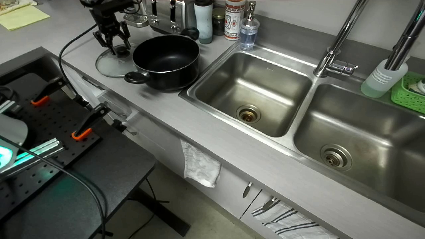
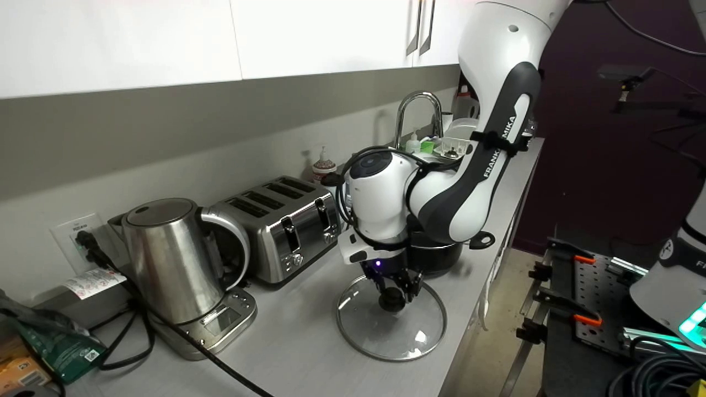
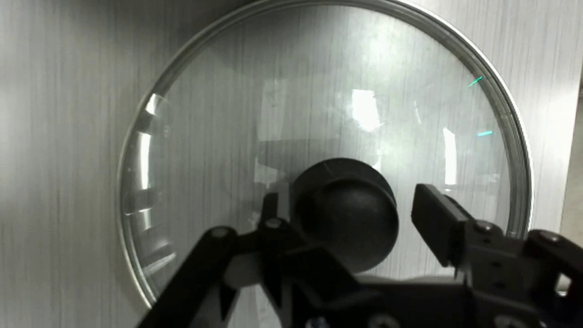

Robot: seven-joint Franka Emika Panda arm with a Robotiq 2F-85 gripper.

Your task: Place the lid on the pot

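The glass lid (image 1: 108, 68) lies flat on the counter beside the black pot (image 1: 176, 78), knob up. It also shows in an exterior view (image 2: 380, 339) and fills much of the wrist view (image 3: 319, 100). The pot stands uncovered near the sink; in an exterior view the arm partly hides it (image 2: 436, 258). My gripper (image 1: 120, 49) is low over the lid. In the wrist view its open fingers (image 3: 348, 202) stand either side of the dark knob (image 3: 350, 223). The right finger is apart from the knob; the left one is very close, and I cannot tell if it touches.
A toaster (image 2: 276, 220) and a steel kettle (image 2: 165, 259) stand along the wall. Bottles (image 1: 203, 21) and a soap dispenser (image 1: 249, 33) stand behind the pot. The steel sink (image 1: 229, 79) adjoins the pot. A black cable (image 2: 204, 353) crosses the counter.
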